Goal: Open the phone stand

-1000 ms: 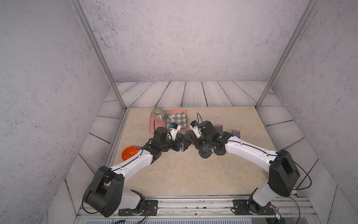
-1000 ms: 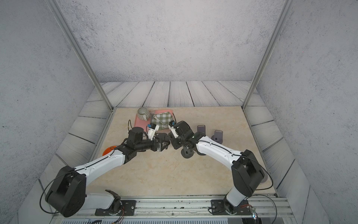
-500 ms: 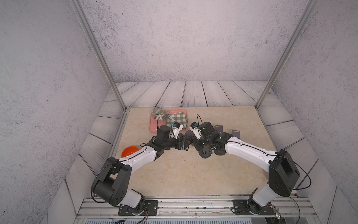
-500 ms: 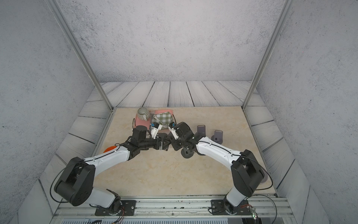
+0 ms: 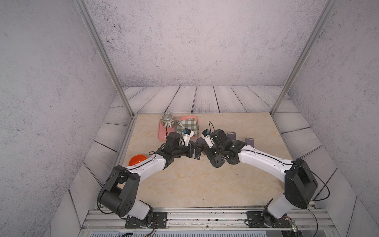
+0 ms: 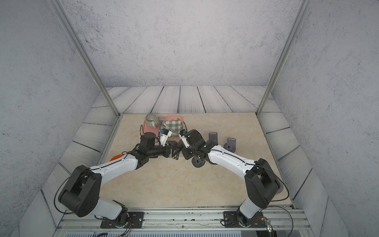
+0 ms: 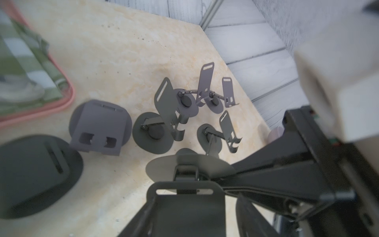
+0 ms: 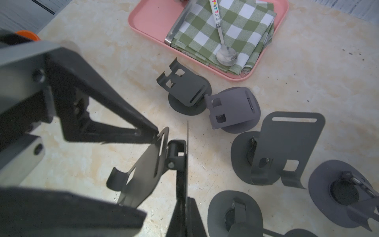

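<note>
The phone stand [image 8: 143, 170] is held up over the middle of the table [image 5: 184, 184], just in front of the pink tray [image 8: 151, 20], between the two claws. Its round base [image 7: 190, 166] is pinched in the right claw [image 8: 183, 170], whose fingers are pressed fully together on it. Its slotted plate [image 7: 184, 207] is swung off the base at an angle on the hinge and is straddled by the left claw [image 5: 195, 152], whose fingers are spread wide. One fingertip [image 8: 143, 131] is laid against the plate's slotted end; whether the other finger touches the plate cannot be told, and no clamp on it is seen. Two folded stands [image 8: 186, 92] [image 8: 233, 108] are lain just beside each other between the held one and the tray. Opened stands [image 8: 287, 147] are gathered close by on the right arm's side. Two more are stood upright behind that arm in a top view [image 5: 231, 135]. On the tray a checked cloth [image 8: 225, 30] is folded, with a spoon [image 8: 225, 53] laid on it. A striped mug [image 5: 167, 120] is set at the tray's far corner. An orange bowl [image 5: 137, 160] is seen near the table's left edge, beside the left arm.
</note>
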